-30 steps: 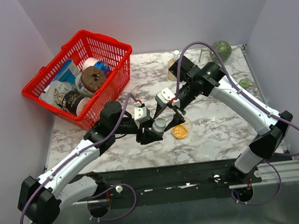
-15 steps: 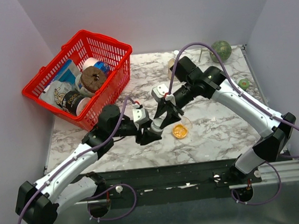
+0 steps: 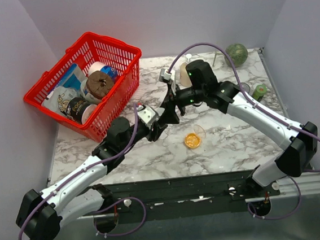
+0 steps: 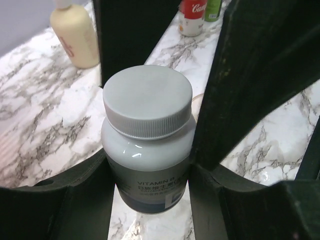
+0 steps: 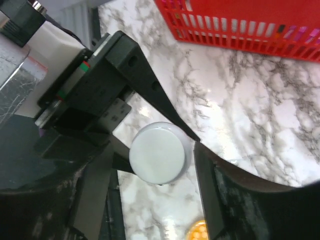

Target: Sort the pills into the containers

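Observation:
The white pill bottle [image 4: 147, 150] with white cap and dark label band stands upright between my left gripper's [image 4: 147, 197] fingers, which are shut on its body and hold it above the marble table. My right gripper [image 5: 157, 150] is open, with its fingers on either side of the cap [image 5: 157, 152] and small gaps to it. In the top view the left gripper [image 3: 156, 126] and right gripper [image 3: 169, 112] meet left of the table's middle, and the bottle is mostly hidden there. The orange pills [image 3: 192, 141] lie in the clear dish [image 3: 200, 132] to their right.
A red basket [image 3: 123, 48] full of groceries stands at the back left. A beige pump bottle [image 4: 75, 35], a red-labelled can [image 4: 192, 15] and a green can [image 3: 259, 91] stand further back and right. A green ball [image 3: 236, 53] lies in the far right corner.
Both grippers moved back and slightly left together, away from the dish. The left gripper carried the bottle with it. The right wrist turned over the cap.

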